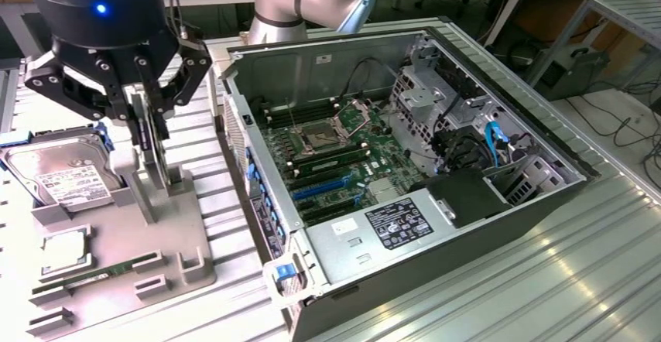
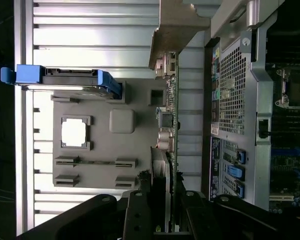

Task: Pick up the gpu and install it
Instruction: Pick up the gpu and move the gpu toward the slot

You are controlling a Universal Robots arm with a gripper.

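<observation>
Gripper (image 1: 145,121) is sitting over the gpu (image 1: 154,168) beside the case (image 1: 234,102); it's clamping the card. Gpu isn't looking lifted or installed yet.

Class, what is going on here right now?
The robot arm's gripper is down at the gpu, which stands on edge in the grey holder beside the open computer case. The card is not yet in the case. A hard drive and a memory stick rest in the same holder.

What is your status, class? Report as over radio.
Gripper over gpu, grip confirmed. That gpu upright in grey holder, beside open computer case. No obstruction seen.
</observation>
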